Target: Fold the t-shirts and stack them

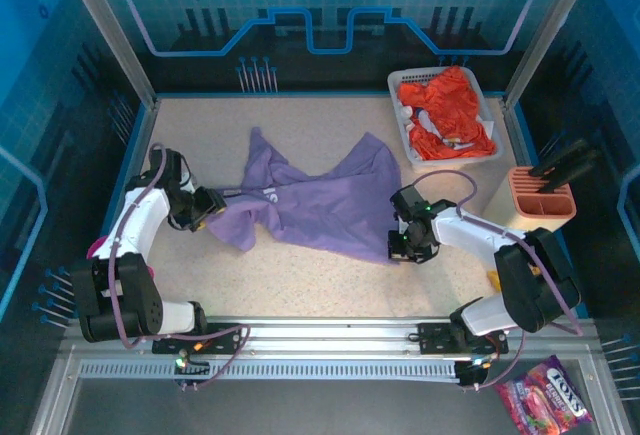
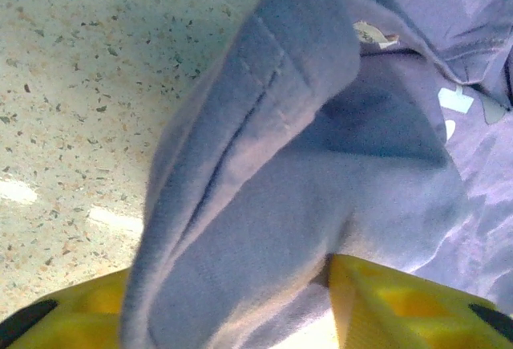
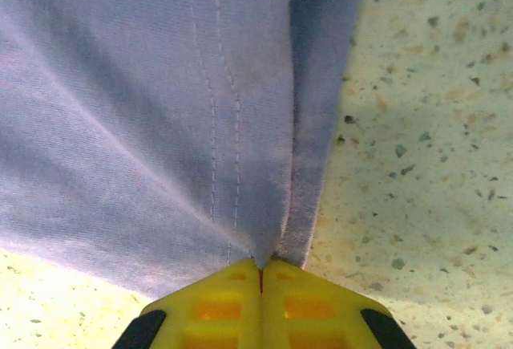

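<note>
Now our right pincer (image 3: 260,267) clamps the lavender t-shirt (image 1: 310,200) and our left pincer is closing on it; the thin hem hold may slip.

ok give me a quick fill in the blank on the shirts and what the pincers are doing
The orange-red t-shirt lies in the white ____.
The purple t-shirt lies on the speckled ____.
The right pincer is shut on its stitched ____, the left pincer still half open around a bunched fold.
Missing words: basket; table; hem.
</note>
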Motion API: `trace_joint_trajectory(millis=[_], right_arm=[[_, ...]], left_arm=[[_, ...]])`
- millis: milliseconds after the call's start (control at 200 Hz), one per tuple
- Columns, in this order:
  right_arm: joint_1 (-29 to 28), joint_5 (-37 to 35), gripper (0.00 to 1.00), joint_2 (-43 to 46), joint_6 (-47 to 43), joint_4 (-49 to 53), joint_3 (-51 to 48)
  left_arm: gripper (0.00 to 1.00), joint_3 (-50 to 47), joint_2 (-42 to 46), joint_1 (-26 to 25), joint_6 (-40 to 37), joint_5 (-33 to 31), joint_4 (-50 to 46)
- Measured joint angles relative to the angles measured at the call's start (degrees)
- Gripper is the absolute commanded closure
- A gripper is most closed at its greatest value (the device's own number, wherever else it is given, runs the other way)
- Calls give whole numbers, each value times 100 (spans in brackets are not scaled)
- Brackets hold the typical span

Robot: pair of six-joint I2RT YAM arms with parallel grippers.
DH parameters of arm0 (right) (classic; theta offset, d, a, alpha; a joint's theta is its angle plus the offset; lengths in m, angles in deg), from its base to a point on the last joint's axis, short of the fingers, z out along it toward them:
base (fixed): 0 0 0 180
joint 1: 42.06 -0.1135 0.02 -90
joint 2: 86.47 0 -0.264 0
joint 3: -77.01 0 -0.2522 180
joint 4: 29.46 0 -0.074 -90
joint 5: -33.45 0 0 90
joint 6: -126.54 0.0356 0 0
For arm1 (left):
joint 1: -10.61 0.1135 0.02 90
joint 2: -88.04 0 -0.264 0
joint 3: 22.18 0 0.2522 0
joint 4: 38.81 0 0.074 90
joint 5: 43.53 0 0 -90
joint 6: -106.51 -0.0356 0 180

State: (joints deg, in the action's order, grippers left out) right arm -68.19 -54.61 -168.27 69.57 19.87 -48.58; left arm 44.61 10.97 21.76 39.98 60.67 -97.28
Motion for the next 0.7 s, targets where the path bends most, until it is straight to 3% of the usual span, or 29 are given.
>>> trace_joint_trajectory(millis=[210,440,605,640,700], right_arm=[[717,-17,100,111,-289,122,459],[1338,4,100,-234,-658,68,1128],[1567,0,100,-669,-763,-70,1346],[1641,2,100,-728,-763,-120,1366],[1762,-2,94,-798,-763,-157,1427]], left_arm=[[93,59,-68,4,-138,-4,-11],[98,682,-758,4,-118,57,-4],[96,1764,-1648,7,-138,-76,-4],[88,2015,-1873,7,-138,-85,-2],[63,2328,-2221,7,-136,-92,46]])
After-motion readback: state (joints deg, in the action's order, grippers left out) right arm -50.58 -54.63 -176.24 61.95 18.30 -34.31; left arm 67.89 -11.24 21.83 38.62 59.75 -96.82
